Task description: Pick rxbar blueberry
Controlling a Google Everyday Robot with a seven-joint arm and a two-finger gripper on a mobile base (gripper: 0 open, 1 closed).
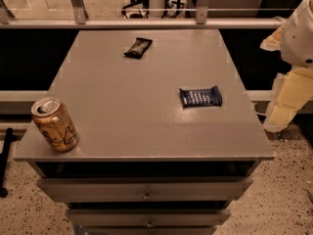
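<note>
The rxbar blueberry (200, 96) is a flat bar in a dark navy-blue wrapper with pale print. It lies on the grey table top (127, 106), right of centre, near the right edge. My gripper (281, 114) hangs from the white arm (299, 33) at the right edge of the view. It is off the table's right side, to the right of the bar and apart from it. It holds nothing that I can see.
A black-wrapped bar (138, 47) lies at the back middle of the table. An orange drink can (54, 125) stands at the front left corner. Drawers (146, 189) sit under the top. A railing (146, 22) runs behind the table.
</note>
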